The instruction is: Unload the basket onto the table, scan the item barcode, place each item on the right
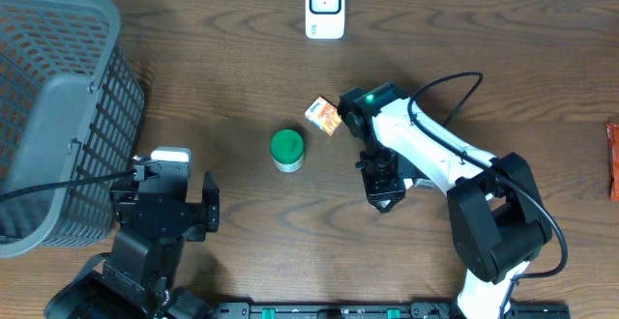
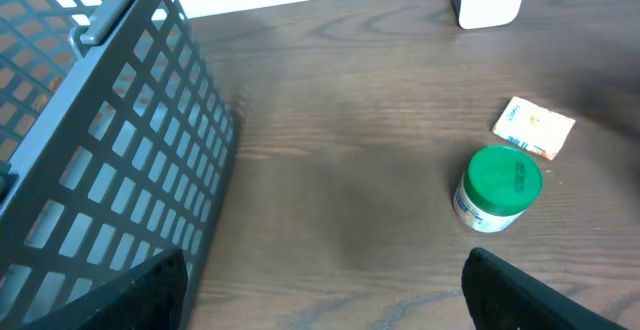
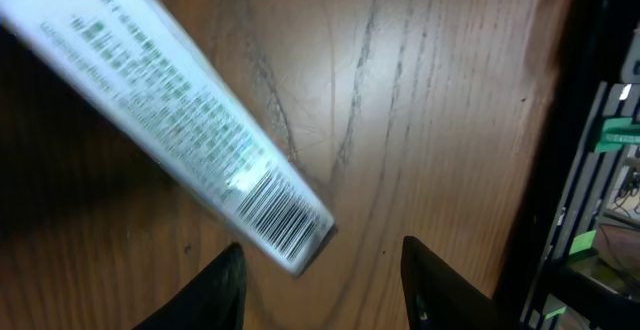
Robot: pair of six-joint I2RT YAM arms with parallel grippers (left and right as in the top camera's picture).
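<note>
Black fingers (image 3: 222, 288) of my right gripper (image 1: 384, 203) fill the bottom of the wrist view. They stand partly spread, with the bare wood of the table (image 3: 440, 100) between them, and they pinch nothing. Just past the tip of one finger lies the barcode end of a long white package (image 3: 180, 130). It is blurred and runs away from the gripper on a slant, its black bars facing the camera. Whether that end touches the finger I cannot tell. From overhead I cannot make the package out. There the gripper points toward the near edge of the table, with the white scanner (image 1: 325, 7) well behind it at the far edge.

My left gripper (image 2: 325, 260) is spread wide and holds nothing. Ahead of it and to its right a green-lidded jar (image 2: 500, 185) stands upright. A small orange-and-white packet (image 2: 535, 128) lies just beyond the jar, apart from it. A grey mesh basket (image 2: 120, 140) rises close on the gripper's left. Far out to the right of my right arm, a red packet (image 1: 612, 159) shows at the table's edge.
</note>
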